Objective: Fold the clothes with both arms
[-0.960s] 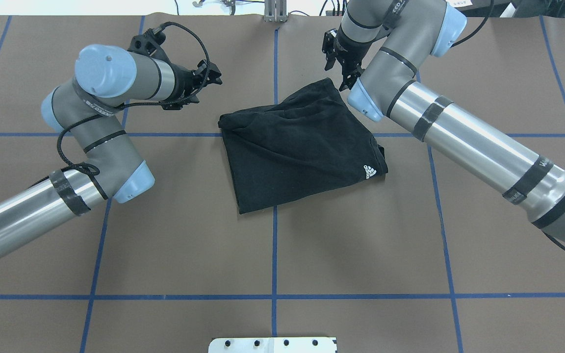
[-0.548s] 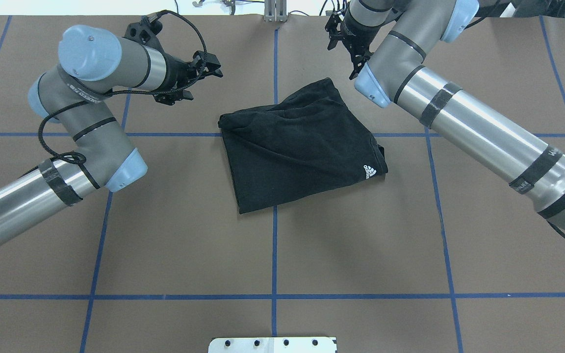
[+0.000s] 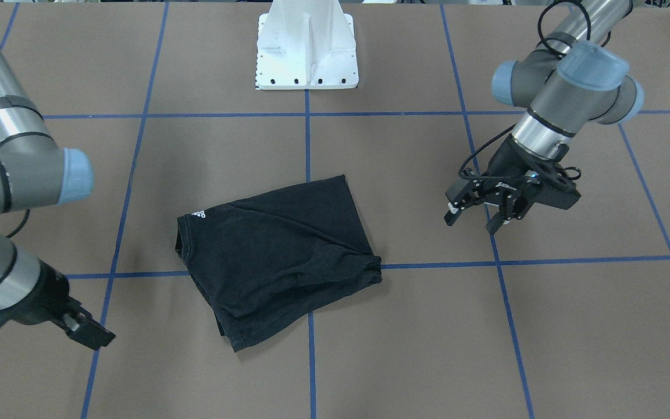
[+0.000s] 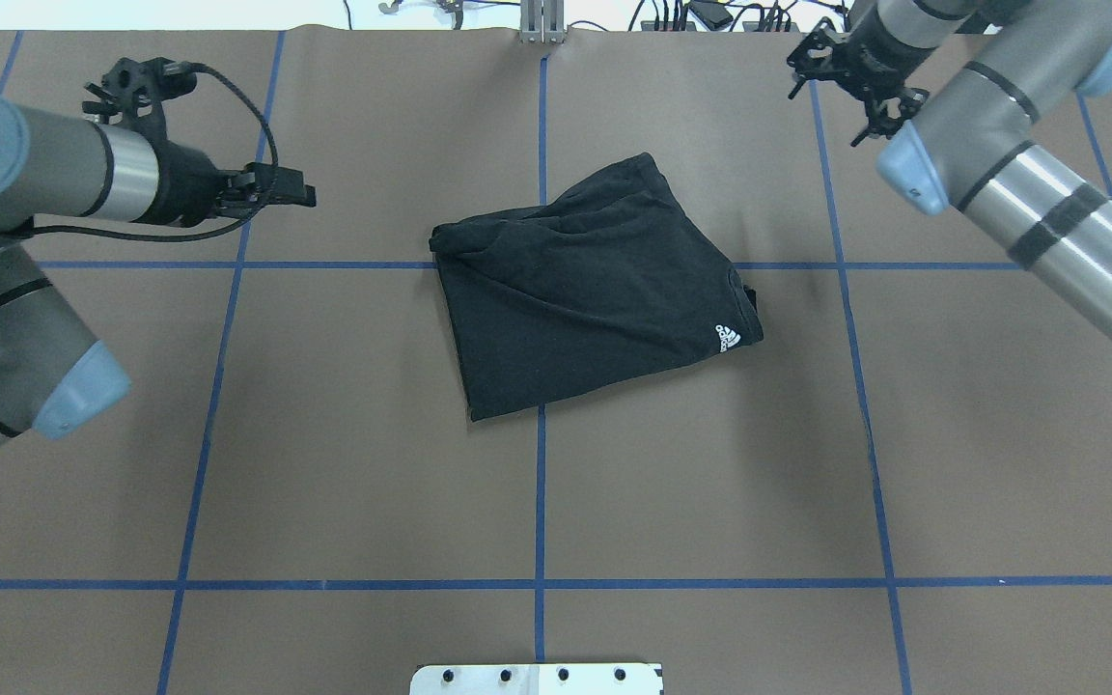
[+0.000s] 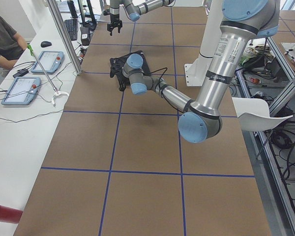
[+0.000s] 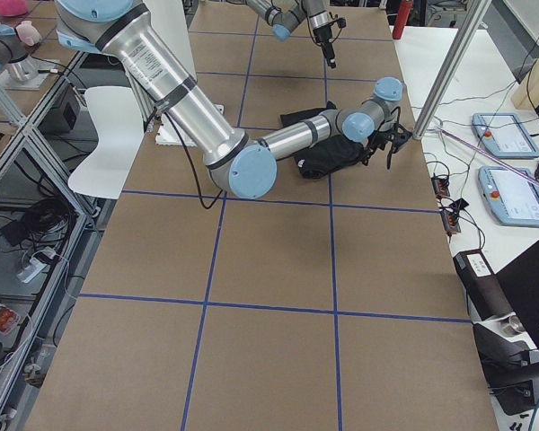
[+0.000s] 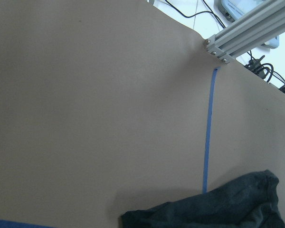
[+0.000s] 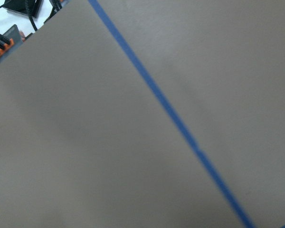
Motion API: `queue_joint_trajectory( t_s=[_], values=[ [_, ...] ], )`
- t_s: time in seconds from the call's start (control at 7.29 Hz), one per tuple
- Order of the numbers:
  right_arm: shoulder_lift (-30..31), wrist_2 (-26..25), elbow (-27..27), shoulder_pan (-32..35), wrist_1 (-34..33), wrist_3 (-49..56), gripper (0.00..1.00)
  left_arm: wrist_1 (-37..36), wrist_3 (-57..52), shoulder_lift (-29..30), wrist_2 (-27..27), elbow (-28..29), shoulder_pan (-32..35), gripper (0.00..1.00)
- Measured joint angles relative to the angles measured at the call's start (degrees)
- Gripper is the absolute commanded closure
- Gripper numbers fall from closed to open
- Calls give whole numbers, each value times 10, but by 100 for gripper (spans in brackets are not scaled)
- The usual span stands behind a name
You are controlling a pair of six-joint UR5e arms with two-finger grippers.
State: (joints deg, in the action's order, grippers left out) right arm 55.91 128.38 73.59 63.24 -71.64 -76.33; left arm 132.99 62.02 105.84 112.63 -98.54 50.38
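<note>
Two claws stand well apart from the black T-shirt [image 4: 585,299], so I judge the folding all but done and the step in hand a retreat. Carry each arm away high and wide, never across the bundle, so that no cable or finger drags a layer open. Your left claw [image 3: 470,224] hangs with its fingers spread and nothing between them. Your right claw [image 3: 82,331] is spread too; nothing hangs from it.

The shirt lies near the middle of the tabletop [image 4: 710,463], across the central blue tape line [image 4: 540,502] and skewed to the grid. It is a compact, roughly four-sided packet with a small white logo [image 4: 727,337] at the corner toward your right arm. The far edge is rumpled into soft ridges and the layers show unevenly there. If you want a neater packet, that edge would need smoothing.
</note>
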Motion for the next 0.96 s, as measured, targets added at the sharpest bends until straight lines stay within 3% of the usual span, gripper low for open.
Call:
queue_joint_trajectory(
  t_s=[0.27, 0.55, 0.96],
  values=[
    [126, 20, 59, 60, 0, 232, 0, -5, -191, -97, 58, -35, 72, 0],
    [217, 37, 76, 132, -1, 435, 0, -6, -358, -172, 96, -39, 149, 0],
    [287, 47, 82, 218, -39, 668, 0, -84, -553, -210, 178, -25, 266, 0]
  ],
)
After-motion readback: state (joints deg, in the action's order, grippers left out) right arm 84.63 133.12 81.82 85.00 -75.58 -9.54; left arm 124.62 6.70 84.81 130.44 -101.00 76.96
